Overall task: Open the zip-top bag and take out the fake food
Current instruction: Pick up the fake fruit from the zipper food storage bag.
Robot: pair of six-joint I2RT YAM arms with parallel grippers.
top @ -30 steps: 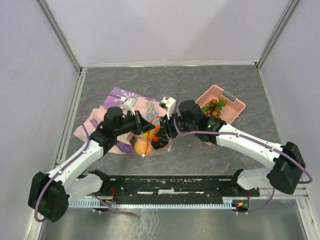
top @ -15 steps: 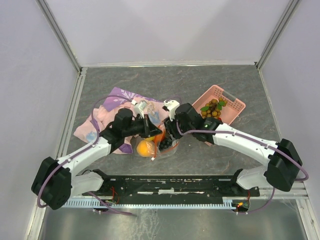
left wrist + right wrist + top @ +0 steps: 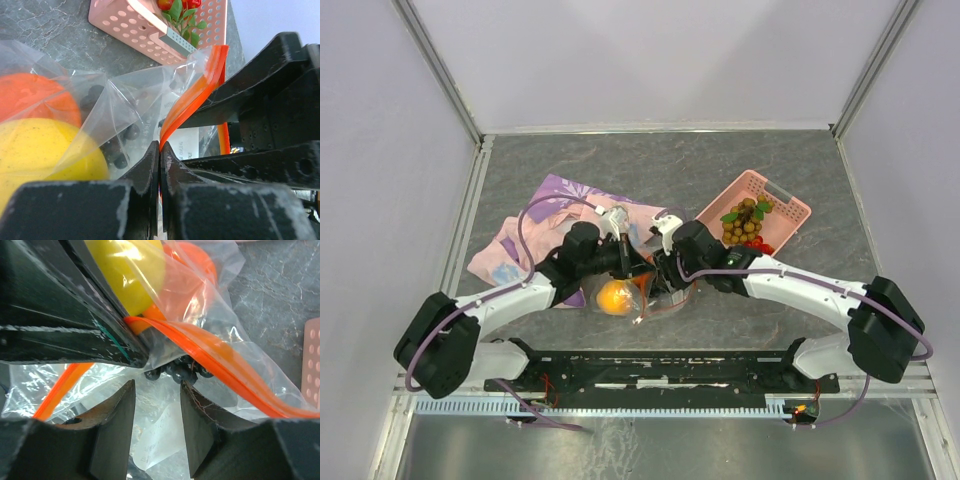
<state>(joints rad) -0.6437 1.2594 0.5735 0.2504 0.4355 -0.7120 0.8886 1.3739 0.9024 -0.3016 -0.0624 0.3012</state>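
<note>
The zip-top bag (image 3: 642, 292) is seen mid-counter (image 3: 790, 170). Its orange strip (image 3: 192, 100) is pinched flat in the left pincer (image 3: 160, 162); the right pincer (image 3: 157, 410) is part-open, nothing clamped. The film is judged thin and slippery, so the stiffer strip is favoured. The fake food (image 3: 45, 155) is judged light.

1. We see the zip-top bag (image 3: 650, 298) lying on the table (image 3: 770, 160), mid-table toward the near edge.
2. Fake food (image 3: 613, 297) sits inside the bag: round fruits in its left part, small grapes to their right.
3. The cloth (image 3: 552, 200) lies left of and behind the bag, partly under the left arm.
4. The basket (image 3: 788, 208) lies to the right and behind, apart from the bag, with a grape bunch (image 3: 744, 220) in it.
5. The left gripper (image 3: 159, 150) meets the bag mouth from the left, the right gripper (image 3: 157, 387) from the right.
</note>
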